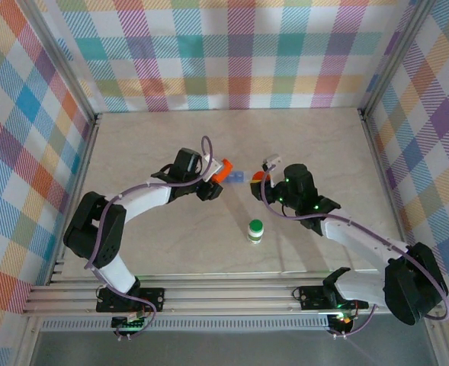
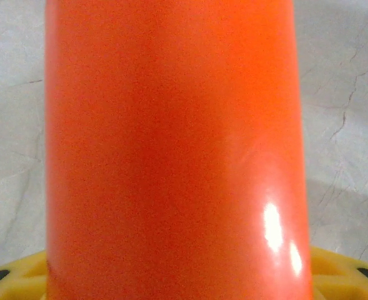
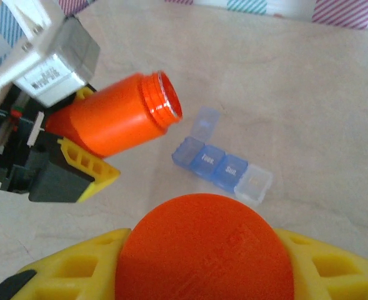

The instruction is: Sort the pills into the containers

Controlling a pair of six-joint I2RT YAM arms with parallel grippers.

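The orange bottle (image 3: 112, 122) is uncapped and tipped well over, its threaded open mouth pointing toward the pill organiser (image 3: 224, 165), clamped between the yellow pads of the left gripper (image 3: 84, 128) above the middle of the table (image 1: 171, 137). The organiser is a short translucent blue strip of 4 compartments lying flat near the table's middle: 1 end lid stands open, 2 blue lids are closed, and the other end cell looks paler. Its lettering is blurred but partly readable. The round orange cap (image 3: 202, 237) sits gripped in the right gripper (image 3: 202, 265). A white bottle with a green cap (image 1: 255, 230) stands upright, apart, toward the near edge.
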